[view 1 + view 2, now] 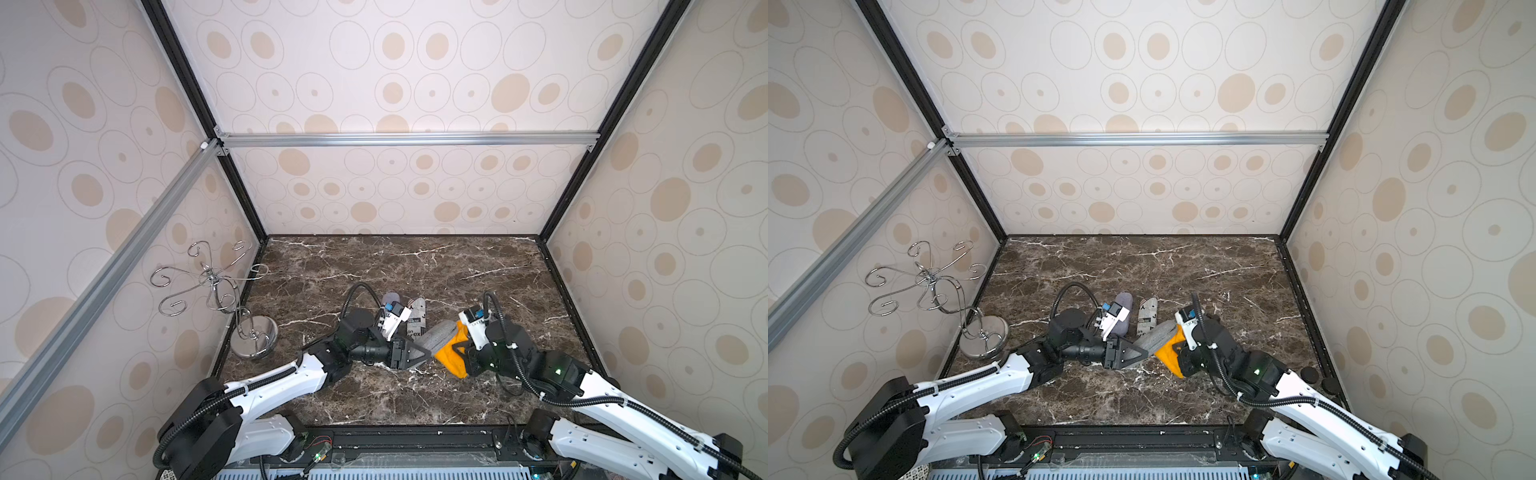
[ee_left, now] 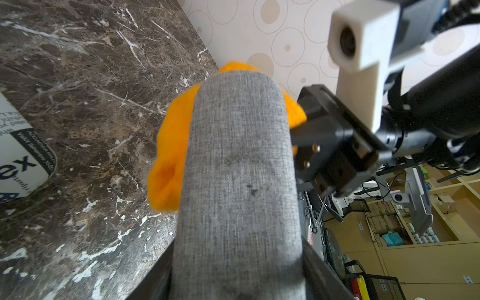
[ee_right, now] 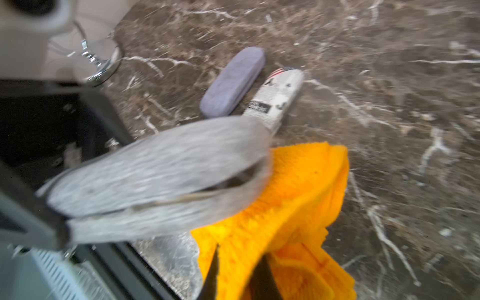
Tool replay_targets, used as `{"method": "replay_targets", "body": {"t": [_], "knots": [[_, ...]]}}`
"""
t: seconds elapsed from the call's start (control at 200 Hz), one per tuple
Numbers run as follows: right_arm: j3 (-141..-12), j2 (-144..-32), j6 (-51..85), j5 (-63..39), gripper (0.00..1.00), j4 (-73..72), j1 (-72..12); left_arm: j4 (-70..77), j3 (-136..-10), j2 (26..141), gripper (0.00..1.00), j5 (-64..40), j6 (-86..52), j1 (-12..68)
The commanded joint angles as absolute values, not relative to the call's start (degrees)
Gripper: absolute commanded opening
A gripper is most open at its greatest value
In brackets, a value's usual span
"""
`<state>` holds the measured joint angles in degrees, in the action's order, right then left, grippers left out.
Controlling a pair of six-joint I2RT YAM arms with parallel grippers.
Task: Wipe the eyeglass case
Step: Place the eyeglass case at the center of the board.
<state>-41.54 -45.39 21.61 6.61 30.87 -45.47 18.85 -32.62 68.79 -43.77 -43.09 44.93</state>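
Both jaws closed: left gripper (image 1: 420,352) clamps one end of the grey eyeglass case (image 2: 239,168), right gripper (image 3: 239,278) pinches the orange cloth (image 3: 306,187). Case is held up over the middle of the worktop (image 1: 415,266), cloth touching its free end. Risk: end-only grip, so wiping pressure could lever it loose or spread its seam. Case: woven fabric, rounded oblong. Cloth: fluffy.

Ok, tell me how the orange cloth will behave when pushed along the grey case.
The orange cloth is probably floppy: it bunches in folds where the right hand pinches it. Its fuzzy pile likely drags rather than slides on the woven grey case. It looks light and should drape around the case's end.
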Motion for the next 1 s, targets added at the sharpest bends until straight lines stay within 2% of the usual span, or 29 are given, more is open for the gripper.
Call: {"method": "replay_targets", "body": {"t": [0.0, 0.135, 0.295, 0.41, 0.51, 0.705, 0.995], "knots": [[-45.32, -43.69, 21.47, 14.12, 0.0, 32.37, -41.7, 12.38, -32.02, 67.56, 0.4, -44.56, -39.11, 44.75], [-46.05, -43.46, 21.14, 13.58, 0.0, 34.69, -40.69, 5.5, -32.74, 65.22, 0.39, -35.34, -35.73, 44.27], [-43.97, -42.79, 21.02, 7.72, 0.0, 35.66, -40.69, -5.14, -36.84, 64.32, 0.38, -10.44, -30.63, 43.84], [-41.93, -43.07, 21.48, 1.89, 0.0, 34.73, -40.67, -6.29, -37.82, 65.49, 0.39, 3.6, -29.88, 43.15], [-39.79, -44.23, 22.12, -4.37, 0.0, 32.65, -40.71, -6.75, -38.75, 68.28, 0.39, 11.9, -29.16, 41.97], [-37.54, -47.98, 22.15, -11.14, 0.0, 30.11, -40.71, -2.58, -38.16, 73.9, 0.39, 14.81, -28.53, 37.16], [-35.91, -48.64, 22.77, -12.4, 0.0, 28.29, -40.77, 4.33, -38.98, 82.3, 0.42, 14.12, -27.01, 33.77]]}}
